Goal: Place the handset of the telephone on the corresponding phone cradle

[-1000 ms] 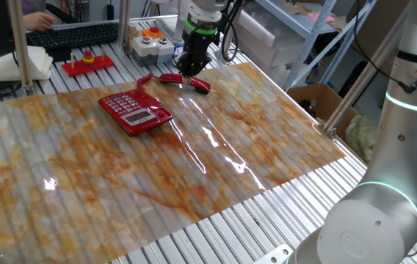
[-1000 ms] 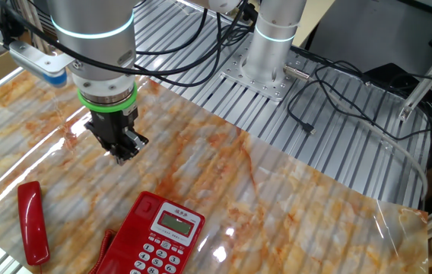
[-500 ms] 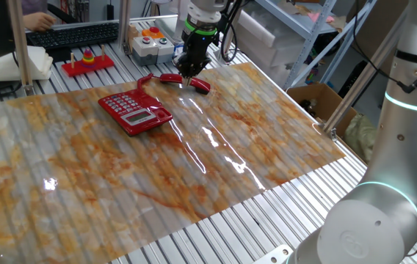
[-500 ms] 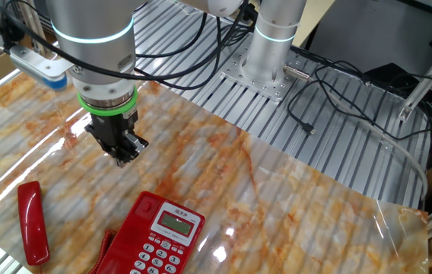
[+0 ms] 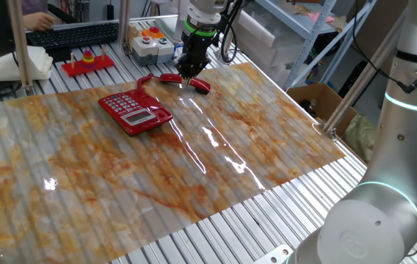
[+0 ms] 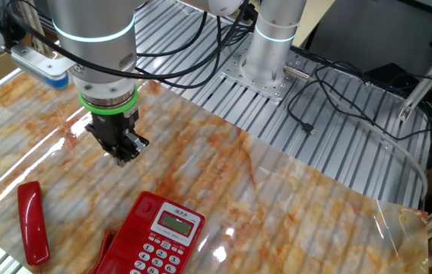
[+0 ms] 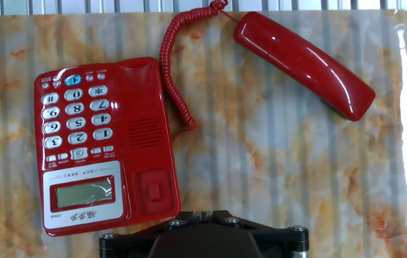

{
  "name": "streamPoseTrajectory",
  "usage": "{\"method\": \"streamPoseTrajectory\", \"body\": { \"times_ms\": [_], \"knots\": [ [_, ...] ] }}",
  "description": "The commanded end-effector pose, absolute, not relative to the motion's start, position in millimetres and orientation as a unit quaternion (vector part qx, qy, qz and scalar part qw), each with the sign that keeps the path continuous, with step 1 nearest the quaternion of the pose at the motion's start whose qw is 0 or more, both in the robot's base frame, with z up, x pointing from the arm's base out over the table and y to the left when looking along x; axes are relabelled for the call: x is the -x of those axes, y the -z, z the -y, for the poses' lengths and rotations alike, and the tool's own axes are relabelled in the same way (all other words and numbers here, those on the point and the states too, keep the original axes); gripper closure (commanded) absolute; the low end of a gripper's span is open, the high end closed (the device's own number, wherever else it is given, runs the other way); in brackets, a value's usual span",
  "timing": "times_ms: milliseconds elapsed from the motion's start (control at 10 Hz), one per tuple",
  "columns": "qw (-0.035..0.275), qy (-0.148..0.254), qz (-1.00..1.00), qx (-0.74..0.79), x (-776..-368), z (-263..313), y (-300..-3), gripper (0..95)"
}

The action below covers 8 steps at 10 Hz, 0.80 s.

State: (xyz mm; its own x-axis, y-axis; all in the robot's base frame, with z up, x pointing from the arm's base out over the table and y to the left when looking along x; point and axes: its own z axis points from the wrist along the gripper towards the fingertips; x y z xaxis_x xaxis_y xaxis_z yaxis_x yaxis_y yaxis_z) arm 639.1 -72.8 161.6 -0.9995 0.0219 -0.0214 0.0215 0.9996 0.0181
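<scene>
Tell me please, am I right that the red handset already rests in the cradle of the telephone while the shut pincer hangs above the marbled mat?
Not quite. The handset lies on the marbled mat, apart from the telephone and joined to it only by the coiled cord; the cradle is bare, as the hand view shows. The pincer does hang shut above the mat.

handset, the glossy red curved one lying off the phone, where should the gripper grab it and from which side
Probably the slim middle of the glossy red curved plastic handset, coming straight down from above. It lies flat on the marbled mat, apart from the red wedge-shaped telephone, its thicker rounded ends harder to span. The two-finger gripper, now shut, would open across the bar's narrow width, clear of the coiled red cord.
</scene>
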Motion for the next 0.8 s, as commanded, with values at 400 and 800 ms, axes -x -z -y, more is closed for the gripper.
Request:
{"method": "streamPoseTrajectory", "body": {
  "times_ms": [400, 800],
  "knots": [
    [0.013, -0.009, -1.0, -0.02, -641.2, 72.5, -162.1, 95.0],
    [0.013, -0.007, -1.0, -0.016, -641.2, 72.4, -162.3, 95.0]
  ]
}}
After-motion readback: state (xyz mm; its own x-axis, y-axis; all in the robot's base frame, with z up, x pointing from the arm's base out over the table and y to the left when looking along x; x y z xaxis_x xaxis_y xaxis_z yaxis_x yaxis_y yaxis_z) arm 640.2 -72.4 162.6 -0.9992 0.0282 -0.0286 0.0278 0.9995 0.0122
